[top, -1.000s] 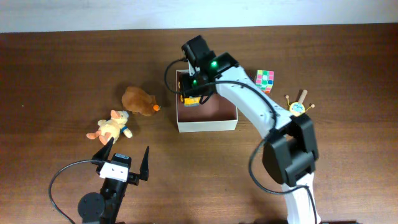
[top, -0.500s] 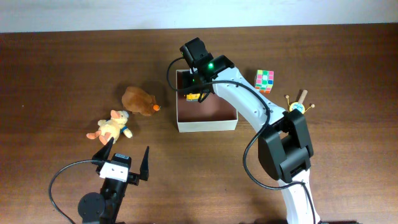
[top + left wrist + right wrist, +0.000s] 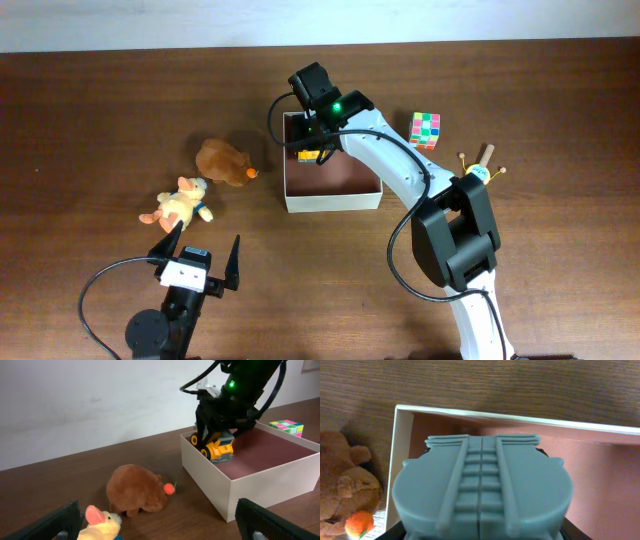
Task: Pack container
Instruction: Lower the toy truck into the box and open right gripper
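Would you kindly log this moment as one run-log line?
right gripper: shut on yellow toy truck inside container | left gripper: open, empty | brown plush, yellow plush: outside container

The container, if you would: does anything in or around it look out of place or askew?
Only the yellow toy truck: it looks tilted rather than level, in a corner of the container, with the right pincer clamped on it. Nothing looks spilled or damaged.

- From above, my right pincer [image 3: 314, 150] covers most of the truck [image 3: 306, 156].
- In the right wrist view, the truck's grey-blue body fills the middle, and the bear [image 3: 340, 485] is cut off at the left.
- Duck [image 3: 100, 520] cut off below.
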Tool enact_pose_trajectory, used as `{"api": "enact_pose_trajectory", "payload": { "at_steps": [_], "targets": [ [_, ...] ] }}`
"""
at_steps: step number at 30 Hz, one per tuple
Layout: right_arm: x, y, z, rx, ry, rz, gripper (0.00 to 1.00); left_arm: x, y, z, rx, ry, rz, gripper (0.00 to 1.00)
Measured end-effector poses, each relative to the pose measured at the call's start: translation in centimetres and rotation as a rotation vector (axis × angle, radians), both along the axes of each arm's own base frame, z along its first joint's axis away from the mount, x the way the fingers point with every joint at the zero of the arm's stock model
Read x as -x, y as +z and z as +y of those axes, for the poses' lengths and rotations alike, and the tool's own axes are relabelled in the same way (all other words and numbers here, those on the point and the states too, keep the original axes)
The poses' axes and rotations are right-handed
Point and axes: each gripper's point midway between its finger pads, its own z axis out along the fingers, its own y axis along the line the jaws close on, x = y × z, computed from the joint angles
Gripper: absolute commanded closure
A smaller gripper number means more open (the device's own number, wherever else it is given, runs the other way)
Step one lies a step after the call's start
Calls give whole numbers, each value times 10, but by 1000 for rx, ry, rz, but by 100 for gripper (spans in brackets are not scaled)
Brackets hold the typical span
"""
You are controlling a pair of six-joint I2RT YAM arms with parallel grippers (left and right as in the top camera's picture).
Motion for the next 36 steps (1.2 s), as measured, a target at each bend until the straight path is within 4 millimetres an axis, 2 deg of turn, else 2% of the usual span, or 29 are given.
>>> {"api": "enact_pose_trajectory", "payload": {
  "at_steps": [4, 16, 20, 23, 27, 30, 36],
  "targets": [
    [-2, 1, 3, -14, -8, -7, 27, 0, 0, 0, 0, 0, 0, 1],
    [5, 1, 11, -20, 9, 6, 28, 0, 0, 0, 0, 0, 0, 1],
    [10, -1, 9, -12, 16, 27, 35, 0, 0, 0, 0, 0, 0, 1],
    [15, 1, 3, 4, 12, 46, 50, 0, 0, 0, 0, 0, 0, 1],
    [20, 16, -10, 28, 1, 47, 59, 0, 0, 0, 0, 0, 0, 1],
    [20, 29, -24, 42, -18, 44, 60, 0, 0, 0, 0, 0, 0, 1],
    [13, 29, -44, 93, -63, 32, 60, 0, 0, 0, 0, 0, 0, 1]
  ]
}}
